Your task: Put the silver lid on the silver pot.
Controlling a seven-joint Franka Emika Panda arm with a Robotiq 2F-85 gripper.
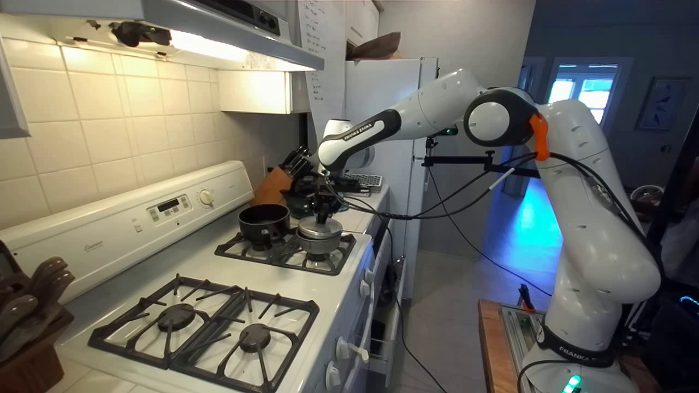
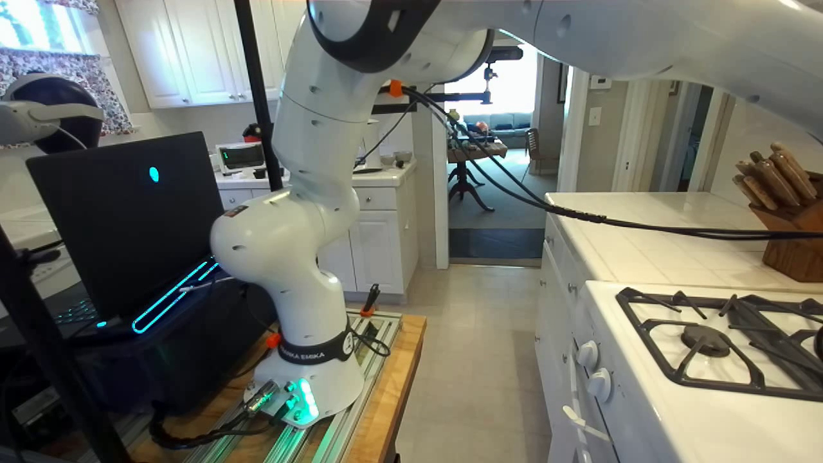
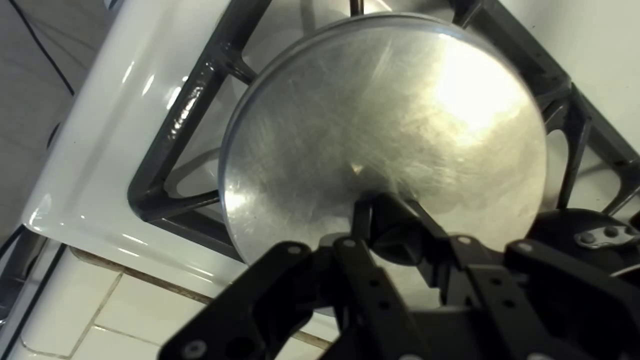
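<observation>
The silver lid (image 1: 331, 227) is a shiny round disc with a black knob. It sits over the silver pot (image 1: 318, 246) on a rear burner in an exterior view, roughly lined up with it. I cannot tell whether it rests fully on the rim. In the wrist view the lid (image 3: 380, 120) fills the middle and hides the pot below. My gripper (image 3: 387, 212) is above the lid, its fingers on either side of the black knob and closed on it. The gripper also shows from the side in an exterior view (image 1: 321, 216). Lid, pot and gripper are out of frame in an exterior view.
A black pan (image 1: 264, 225) stands beside the pot toward the wall. A knife block (image 1: 273, 186) and dark items stand behind on the counter. Burner grates (image 1: 256, 335) lie nearer the camera. A range hood (image 1: 218, 43) hangs above. Another knife block (image 2: 797, 225) stands on the far counter.
</observation>
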